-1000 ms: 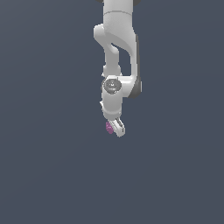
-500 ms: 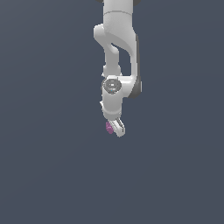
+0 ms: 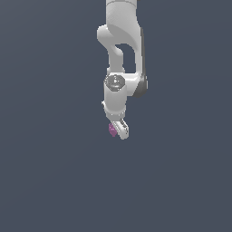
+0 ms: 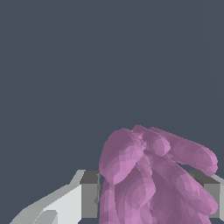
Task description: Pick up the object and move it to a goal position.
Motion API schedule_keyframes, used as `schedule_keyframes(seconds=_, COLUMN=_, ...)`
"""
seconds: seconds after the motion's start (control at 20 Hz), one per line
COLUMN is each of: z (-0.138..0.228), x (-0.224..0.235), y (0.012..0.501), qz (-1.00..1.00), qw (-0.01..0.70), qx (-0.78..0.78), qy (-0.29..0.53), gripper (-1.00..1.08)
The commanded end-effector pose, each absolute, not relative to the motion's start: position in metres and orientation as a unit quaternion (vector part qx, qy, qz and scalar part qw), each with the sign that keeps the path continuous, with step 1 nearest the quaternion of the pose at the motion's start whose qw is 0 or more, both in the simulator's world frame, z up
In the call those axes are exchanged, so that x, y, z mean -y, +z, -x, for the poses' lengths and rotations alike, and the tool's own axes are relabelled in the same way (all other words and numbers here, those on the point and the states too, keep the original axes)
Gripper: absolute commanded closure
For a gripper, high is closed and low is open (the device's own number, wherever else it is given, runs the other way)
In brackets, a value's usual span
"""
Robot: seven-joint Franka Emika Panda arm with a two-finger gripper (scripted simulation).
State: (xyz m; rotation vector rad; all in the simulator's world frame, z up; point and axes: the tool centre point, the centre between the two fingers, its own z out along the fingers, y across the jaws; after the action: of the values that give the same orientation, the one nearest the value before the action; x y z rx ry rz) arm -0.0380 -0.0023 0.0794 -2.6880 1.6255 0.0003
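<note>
- The white Panda arm (image 3: 121,41) hangs down from the top edge of the exterior view against a plain dark grey-blue backdrop, its wrist joint showing a round grey cap (image 3: 115,82).
- The gripper (image 3: 117,130) sits at the lowest end of the arm, pointing downward and tilted slightly toward the exterior view's right.
- The magenta-purple clump (image 3: 112,130) is pinched at the gripper's tip, showing as a small pink-purple spot against the white fingers (image 3: 121,129), on their side toward the exterior view's left.
- In the wrist view the clump (image 4: 153,179) fills the space between the two fingers, a bundle of rounded, elongated lobes with a knobbly surface.
- One finger pad (image 4: 89,194) touches the clump on one flank and the other pad (image 4: 211,197) on the opposite flank, so the jaws are clamped on it.
- Nothing shows below the clump; only backdrop surrounds it.
</note>
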Motion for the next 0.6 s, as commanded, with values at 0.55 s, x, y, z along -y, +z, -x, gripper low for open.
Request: schedule_keyframes(seconds=0.55, z=0.026, x=0.019, y=0.191, qz=0.855, qw=0.0, qx=-0.518, qy=0.0, gripper=1.08)
